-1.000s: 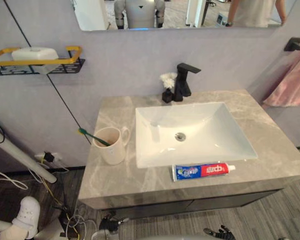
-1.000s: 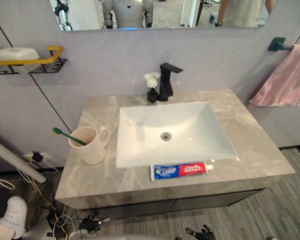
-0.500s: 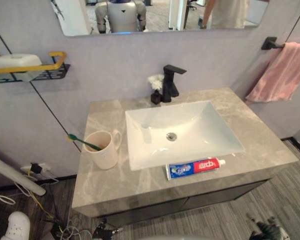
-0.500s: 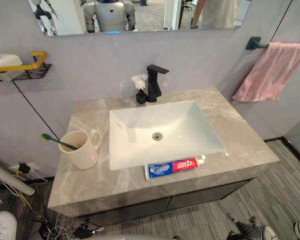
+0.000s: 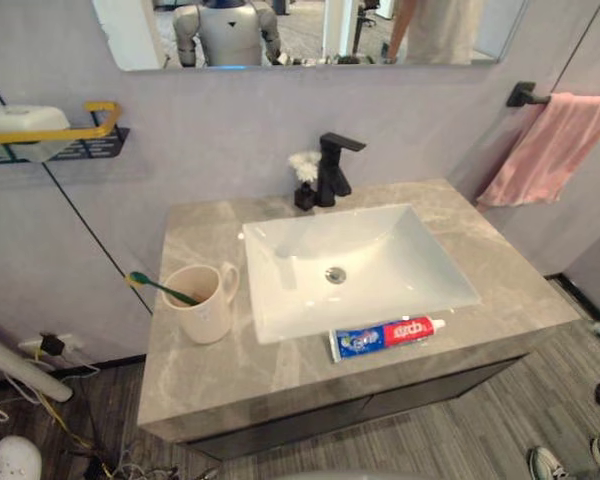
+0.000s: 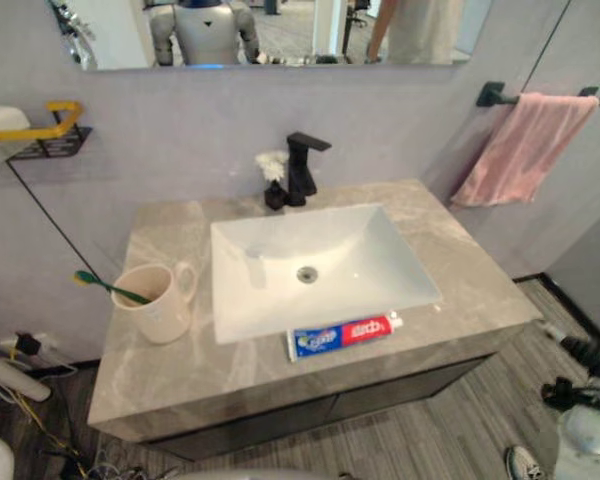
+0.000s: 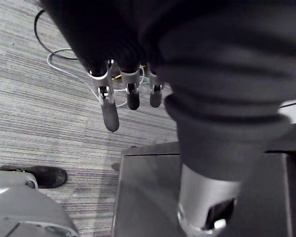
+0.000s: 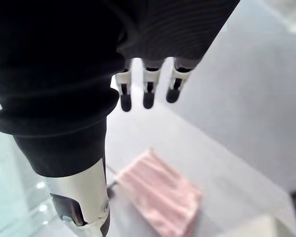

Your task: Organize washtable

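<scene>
Toothpaste tube (image 5: 385,334) lies lower centre, along the basin's (image 5: 420,285) front edge. Toothbrush (image 5: 160,288) in mug (image 5: 202,303), centre-left. Left hand (image 7: 132,94) and right hand (image 8: 147,94): fingers straight, seemingly empty.

Grey marbled stone-look countertop (image 5: 205,365), glossy white ceramic-look sink (image 5: 420,275), matt black faucet (image 5: 332,168), soft pink cloth towel (image 5: 545,150).

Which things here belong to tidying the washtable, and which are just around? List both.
For the job: toothpaste tube near the front edge of the counter; mug; toothbrush standing in it.
Just there: faucet, small flower vase, pink towel, wall shelf.
</scene>
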Motion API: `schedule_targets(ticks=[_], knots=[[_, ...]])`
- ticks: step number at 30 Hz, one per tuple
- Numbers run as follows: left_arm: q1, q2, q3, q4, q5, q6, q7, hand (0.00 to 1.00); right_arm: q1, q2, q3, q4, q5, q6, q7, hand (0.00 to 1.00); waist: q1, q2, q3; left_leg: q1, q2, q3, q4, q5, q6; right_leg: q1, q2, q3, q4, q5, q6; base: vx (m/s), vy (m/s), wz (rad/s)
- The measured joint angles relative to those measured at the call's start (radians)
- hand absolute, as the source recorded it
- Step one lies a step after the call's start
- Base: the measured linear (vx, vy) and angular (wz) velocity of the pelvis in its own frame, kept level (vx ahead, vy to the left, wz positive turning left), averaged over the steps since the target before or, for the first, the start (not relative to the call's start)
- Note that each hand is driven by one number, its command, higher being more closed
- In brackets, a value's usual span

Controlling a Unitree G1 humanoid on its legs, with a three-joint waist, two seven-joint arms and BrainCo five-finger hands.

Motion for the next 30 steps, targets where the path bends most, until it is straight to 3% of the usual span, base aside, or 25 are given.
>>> schedule_targets(ticks=[2,5,10,12,14,15,22,30], knots=[[0.006,0.000,0.000,0.000,0.000,0.000,-0.004,0.00,0.000,-0.055,0.006,-0.029,-0.003,-0.031,0.025,0.00,-0.001,-0.011,-0.003,0.000,0.001,-0.001,0.000,0.000,0.000,0.000,0.001,-0.001,0.000,0.000,0.000,0.00,0.000,0.00],[0.008,0.000,-0.003,0.000,0.000,-0.004,-0.019,0.00,-0.017,-0.177,0.118,-0.037,0.016,-0.052,0.072,0.00,0.000,-0.030,-0.009,0.000,0.000,-0.002,0.000,0.000,0.000,0.001,0.000,-0.001,0.001,0.000,0.000,-0.02,-0.011,0.01],[0.007,-0.001,-0.016,0.008,0.001,-0.022,-0.023,0.00,-0.130,-0.397,0.471,-0.040,0.125,-0.126,0.197,0.00,0.007,-0.055,-0.010,-0.024,-0.002,-0.039,0.003,0.001,0.001,-0.001,-0.003,-0.033,0.002,-0.004,-0.002,-0.02,-0.028,0.21],[0.007,0.006,-0.051,0.008,0.002,-0.026,-0.025,0.00,-0.174,-0.457,0.591,-0.038,0.168,-0.150,0.256,0.00,0.035,-0.062,-0.013,-0.044,-0.003,-0.065,0.021,0.001,0.001,0.000,-0.004,-0.056,0.001,-0.008,-0.003,0.04,-0.021,0.33],[0.009,0.008,-0.059,0.011,0.002,-0.027,-0.035,0.00,-0.220,-0.479,0.665,-0.032,0.201,-0.151,0.300,0.00,0.040,-0.073,-0.017,-0.054,-0.008,-0.086,0.032,0.002,0.001,0.000,-0.007,-0.080,0.000,-0.008,-0.003,0.06,-0.007,0.35],[0.009,0.009,-0.063,0.014,0.002,-0.027,-0.043,0.00,-0.243,-0.488,0.708,-0.025,0.209,-0.152,0.317,0.00,0.044,-0.058,-0.009,-0.069,-0.010,-0.096,0.035,0.002,0.001,-0.005,-0.009,-0.089,-0.002,-0.008,-0.004,0.04,-0.008,0.30],[-0.003,0.018,-0.099,0.015,0.002,-0.037,-0.047,0.00,-0.288,-0.537,0.866,0.017,0.252,-0.141,0.416,0.00,0.083,-0.070,-0.013,-0.128,-0.016,-0.148,0.057,0.004,0.005,-0.027,-0.015,-0.145,-0.004,-0.008,-0.004,0.01,-0.021,0.23],[-0.009,0.035,-0.127,0.019,0.001,-0.037,-0.063,0.00,-0.286,-0.565,0.880,0.023,0.248,-0.111,0.455,0.00,0.083,-0.099,-0.002,-0.151,-0.023,-0.188,0.065,0.014,0.005,-0.017,-0.020,-0.192,-0.016,-0.008,-0.004,-0.02,-0.024,0.16]])
